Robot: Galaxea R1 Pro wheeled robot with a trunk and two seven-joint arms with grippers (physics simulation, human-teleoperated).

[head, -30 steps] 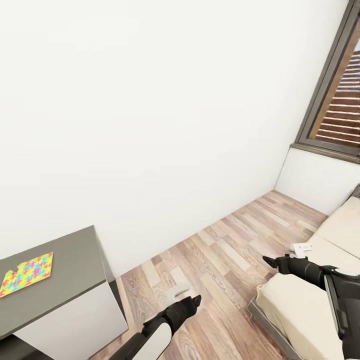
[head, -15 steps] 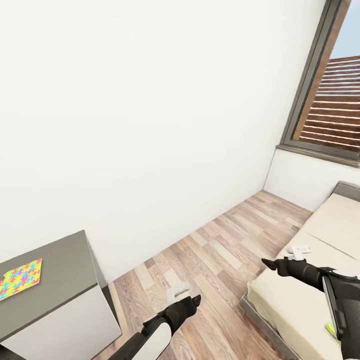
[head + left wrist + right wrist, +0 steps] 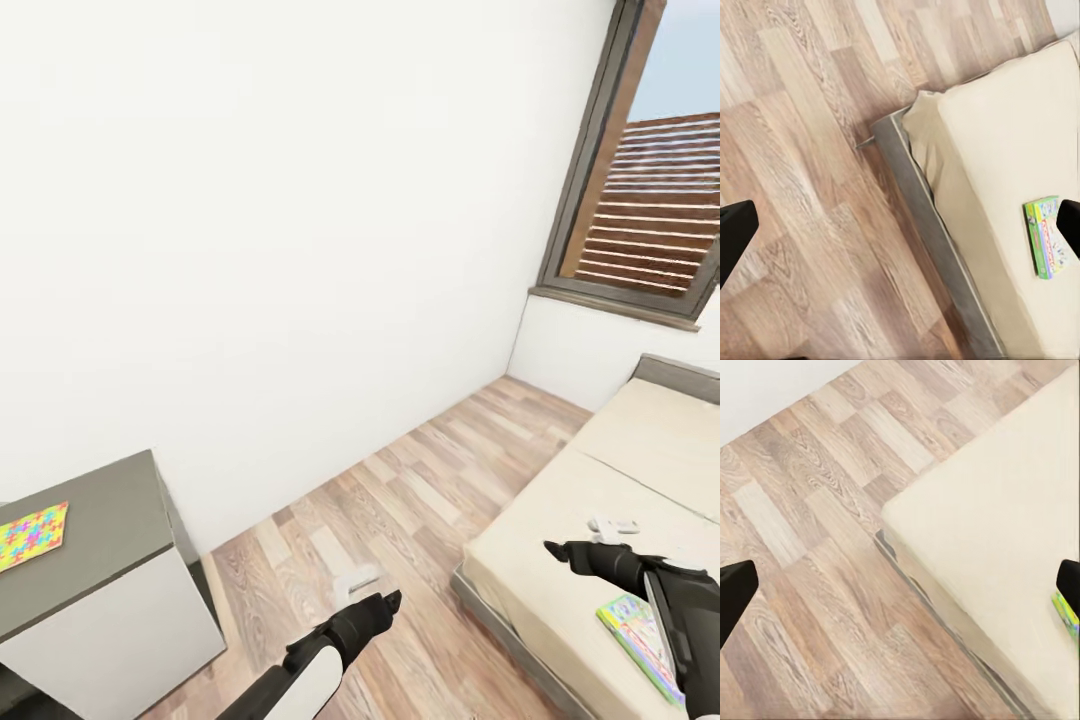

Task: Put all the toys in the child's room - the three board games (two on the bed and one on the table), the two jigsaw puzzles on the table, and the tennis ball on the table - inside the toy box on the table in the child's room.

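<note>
Board game [image 3: 638,640]: one flat green-edged printed box lies on the beige mattress of the bed [image 3: 560,560], close to the near right of the head view, partly hidden behind the right arm. The left wrist view shows the same box [image 3: 1048,236] lying flat near the mattress's edge, its lid bright with a colourful print; the right wrist view catches just a sliver of it [image 3: 1065,613] at the frame border.

Nearest the camera, the left gripper [image 3: 385,603] hangs over the wood plank floor [image 3: 420,510], holding nothing. Its dark fingers appear at opposite borders of the left wrist view, so the jaws stand spread wide. The right gripper [image 3: 556,550] hovers above the near corner of the bed, also empty; its fingers likewise sit at opposite borders of its wrist view, wide apart.

To the left, a jigsaw puzzle [image 3: 32,535] lies flat on the dark grey top of the table [image 3: 110,540], well apart from both grippers, above a white cabinet panel. A small white part of the right gripper shows against the mattress.

Farther off, the bed's dark grey frame runs toward the far wall, where a dark-framed window [image 3: 640,190] shows brown slats outside. A plain white wall [image 3: 280,220] spans the rest.
</note>
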